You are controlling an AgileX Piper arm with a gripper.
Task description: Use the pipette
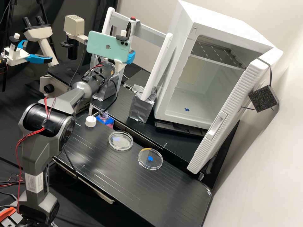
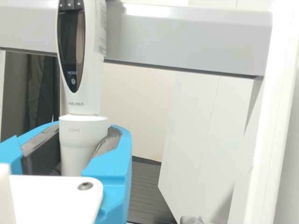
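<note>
Taking the high view's centre as the clock's hub, the pipette (image 2: 93,84) is standing upright between eleven and twelve o'clock, beside the crossbar of the white stand (image 1: 143,27). The gripper (image 2: 84,135) is pinching it around its pale lower collar, a finger pressing on either side. The step in hand is seemingly the grasp at the stand, with liquid work yet to come. The next move is probably calling for freeing the pipette without twisting it, then bringing it over the uncapped bottle (image 1: 103,115) of pink liquid at nine o'clock, whose white cap (image 1: 91,121) is lying just beside it. One clear dish (image 1: 121,141) is sitting between seven and eight o'clock, another (image 1: 150,158) at six; either is possibly awaiting the liquid. A tilted grip would be risking a knock against the bottle's neck.
</note>
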